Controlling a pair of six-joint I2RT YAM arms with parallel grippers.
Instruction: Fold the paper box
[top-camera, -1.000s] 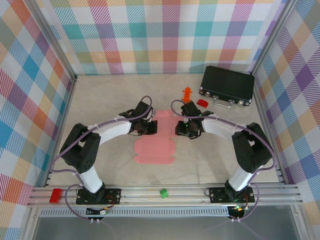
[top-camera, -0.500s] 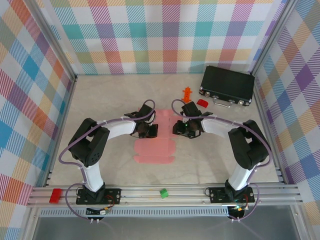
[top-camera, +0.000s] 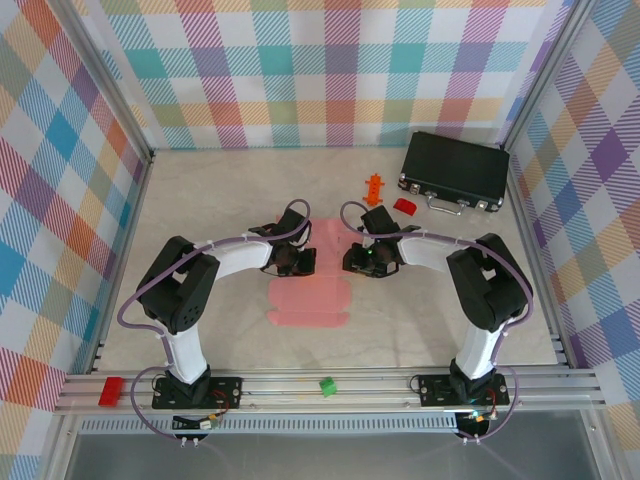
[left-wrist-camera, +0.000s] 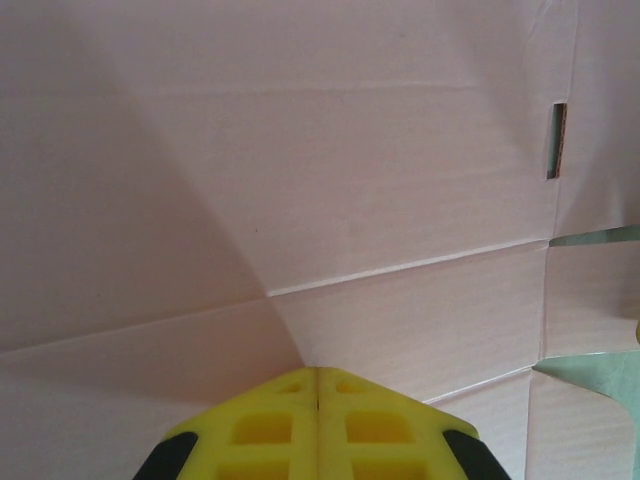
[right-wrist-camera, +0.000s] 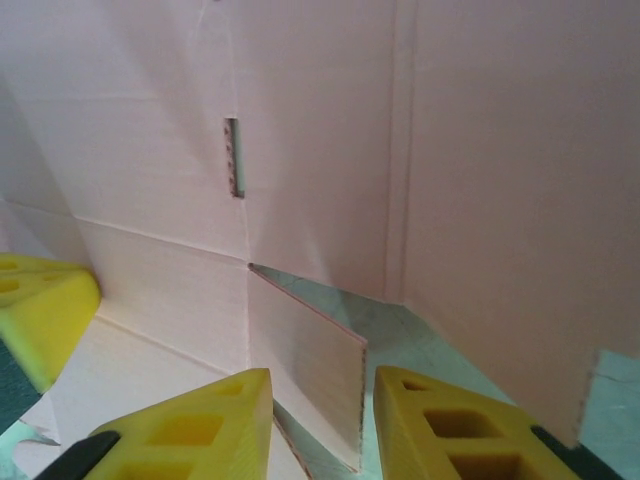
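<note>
- Left wrist: left gripper (left-wrist-camera: 318, 380) fully closed, empty, tips pressing the paper box (left-wrist-camera: 330, 180) panel.
- Right wrist: right gripper (right-wrist-camera: 322, 375) partly open, straddling a raised flap (right-wrist-camera: 300, 340), not clamping it.
- Top external: paper box lies near-left of the black case (top-camera: 453, 170).

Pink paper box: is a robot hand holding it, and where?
No firm hold shows. The right gripper stands open around a small raised flap of the salmon-pink card paper box; the left gripper is shut on nothing.
</note>
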